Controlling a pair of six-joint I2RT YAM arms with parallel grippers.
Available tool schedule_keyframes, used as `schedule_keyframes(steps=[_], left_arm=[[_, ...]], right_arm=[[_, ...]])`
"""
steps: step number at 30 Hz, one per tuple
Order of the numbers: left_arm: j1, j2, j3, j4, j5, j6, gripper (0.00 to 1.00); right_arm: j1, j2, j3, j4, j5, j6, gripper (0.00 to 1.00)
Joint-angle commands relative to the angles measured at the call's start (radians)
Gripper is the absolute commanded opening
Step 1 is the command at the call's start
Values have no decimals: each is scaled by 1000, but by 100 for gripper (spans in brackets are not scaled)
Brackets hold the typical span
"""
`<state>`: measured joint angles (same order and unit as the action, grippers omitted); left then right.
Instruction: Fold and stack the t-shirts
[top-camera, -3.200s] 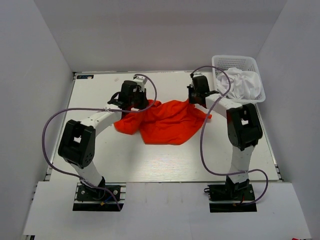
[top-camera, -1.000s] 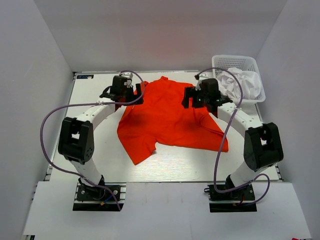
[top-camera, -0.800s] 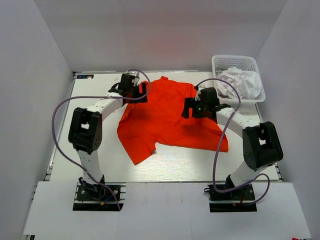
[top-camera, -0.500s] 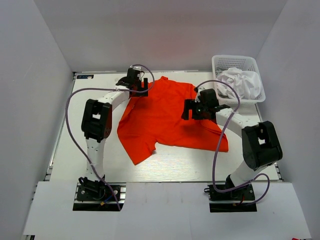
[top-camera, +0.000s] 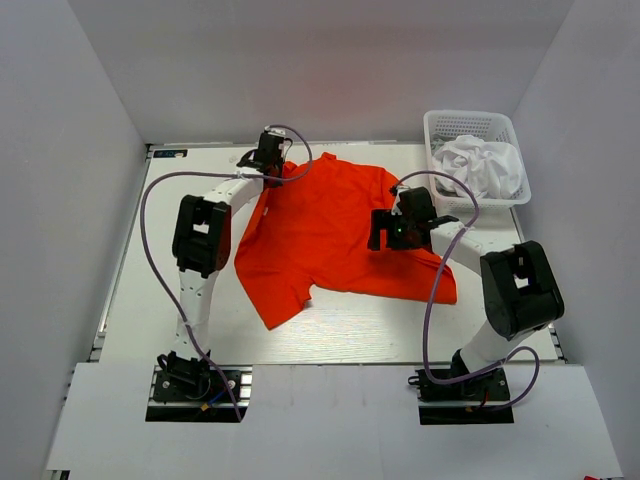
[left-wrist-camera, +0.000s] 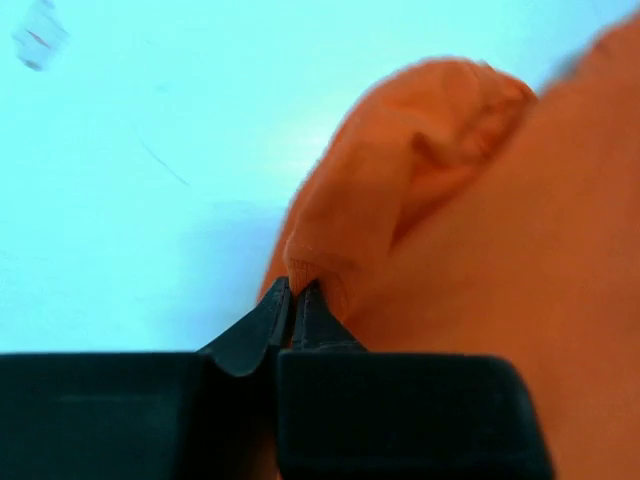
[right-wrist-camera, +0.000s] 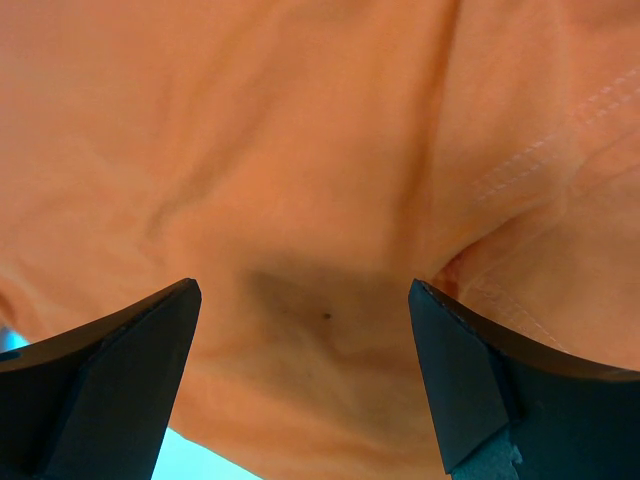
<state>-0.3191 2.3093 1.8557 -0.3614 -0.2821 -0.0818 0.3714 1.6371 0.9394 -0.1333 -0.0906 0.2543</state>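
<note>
The orange-red t-shirt (top-camera: 330, 235) lies spread out across the middle of the worktop (top-camera: 180, 290), with one sleeve pointing toward the near left. It lies much as it did a second ago, whereas about three seconds ago it was a crumpled bunch.

The left gripper (top-camera: 272, 165) has moved from beside the shirt's left edge to its far left corner. Its fingers were spread a second ago. In the left wrist view the left gripper (left-wrist-camera: 295, 297) is now clenched on a small raised fold of the orange-red t-shirt (left-wrist-camera: 480, 260), the cloth pinched between the dark fingertips.

The right gripper (top-camera: 385, 230) has come nearer along the shirt's right side and hangs over the cloth. In the right wrist view the right gripper (right-wrist-camera: 302, 292) stays released, with its fingers wide apart above the orange-red t-shirt (right-wrist-camera: 300, 140) and holding nothing.

The white t-shirt (top-camera: 485, 168) sits bunched inside the white basket (top-camera: 470, 118) at the far right corner, unchanged.
</note>
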Motion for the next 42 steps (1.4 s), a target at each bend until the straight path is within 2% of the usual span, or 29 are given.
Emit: schedule_keyframes(steps=[1, 2, 5, 7, 8, 9, 10, 11, 12, 18, 21, 22, 24, 25, 27, 32, 37, 39, 40, 42], left_arm=[[26, 1, 54, 28, -120, 46, 5], [26, 1, 65, 41, -120, 63, 5], [49, 31, 100, 53, -109, 103, 14], [63, 71, 160, 38, -156, 88, 14], [78, 82, 187, 29, -169, 77, 23], [78, 82, 188, 29, -155, 77, 38], [92, 82, 188, 29, -155, 77, 60], [101, 82, 197, 29, -155, 77, 76], [101, 82, 197, 29, -155, 68, 100], [135, 47, 264, -105, -91, -111, 100], [117, -88, 133, -52, -52, -191, 100], [108, -132, 17, -15, -31, -200, 100], [95, -270, -120, 136, 105, -223, 100], [95, -333, -236, 182, 227, -255, 100], [85, -365, -318, 249, 311, -283, 100], [48, -375, -492, 254, 452, -346, 100], [26, -424, -685, 176, 371, -398, 100], [17, -514, -775, 164, 331, -421, 100], [17, -549, -870, 164, 273, -438, 100], [26, -609, -958, 93, 192, -467, 100]], right_arm=[[0, 9, 19, -25, 49, -13, 90], [-2, 9, 19, -28, 52, -16, 90], [0, 21, 35, -38, 54, -24, 90], [0, 33, 48, -52, 66, -24, 90], [-2, 35, 55, -58, 72, -27, 90], [1, 41, 65, -63, 77, -30, 90], [-2, 40, 73, -69, 75, -32, 90], [-2, 38, 82, -72, 77, -35, 90], [0, 40, 84, -78, 74, -38, 90], [3, 6, 102, -80, 62, -47, 90], [4, -3, 96, -63, 34, -47, 90], [4, -3, 93, -65, 26, -44, 90], [3, -8, 90, -58, 22, -36, 90], [4, -13, 87, -58, 14, -33, 90], [4, -14, 87, -57, 6, -33, 90], [3, -40, 67, -55, -18, -12, 90], [4, -46, 62, -66, -21, -26, 90], [8, -46, 67, -71, -20, -30, 90], [6, -48, 76, -71, -17, -27, 90], [9, -45, 94, -74, -31, -32, 90]])
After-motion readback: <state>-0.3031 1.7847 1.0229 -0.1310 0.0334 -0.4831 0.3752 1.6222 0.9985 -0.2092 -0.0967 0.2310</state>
